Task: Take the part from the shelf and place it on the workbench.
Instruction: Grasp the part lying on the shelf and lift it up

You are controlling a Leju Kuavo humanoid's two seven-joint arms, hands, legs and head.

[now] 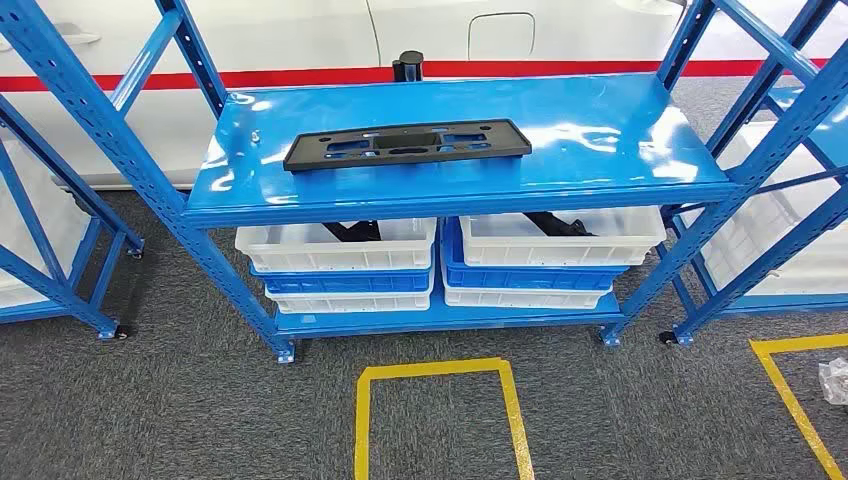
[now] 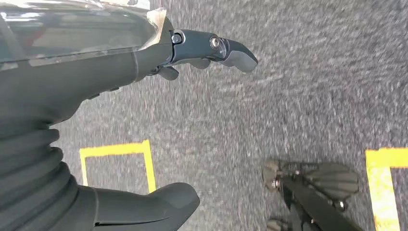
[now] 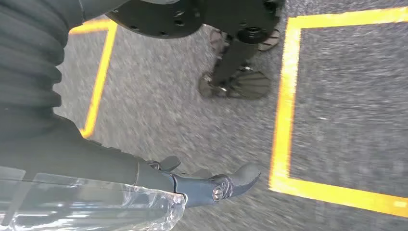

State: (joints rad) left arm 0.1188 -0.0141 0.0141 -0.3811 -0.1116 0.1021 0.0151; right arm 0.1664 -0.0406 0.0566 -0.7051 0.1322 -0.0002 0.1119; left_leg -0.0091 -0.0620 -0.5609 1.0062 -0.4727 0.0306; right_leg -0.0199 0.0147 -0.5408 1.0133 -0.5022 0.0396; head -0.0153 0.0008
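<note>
Both hands hang over grey carpet with fingers spread, holding nothing: the left hand (image 2: pixel 144 120) and the right hand (image 3: pixel 144 178). Beyond a yellow floor box (image 1: pixel 437 415), the part (image 1: pixel 406 144) lies flat on the shelf (image 1: pixel 620 150), nearer its left end, bare blue all round.

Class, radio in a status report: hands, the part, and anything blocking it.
Left hand and right hand open, hanging over carpet. Black part lying flat on top blue shelf, untouched. Nothing in the way.

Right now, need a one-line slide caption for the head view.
Black plastic part lying flat on the blue shelf's top deck, stacked white and blue bins below, yellow tape square on the grey carpet in front.
</note>
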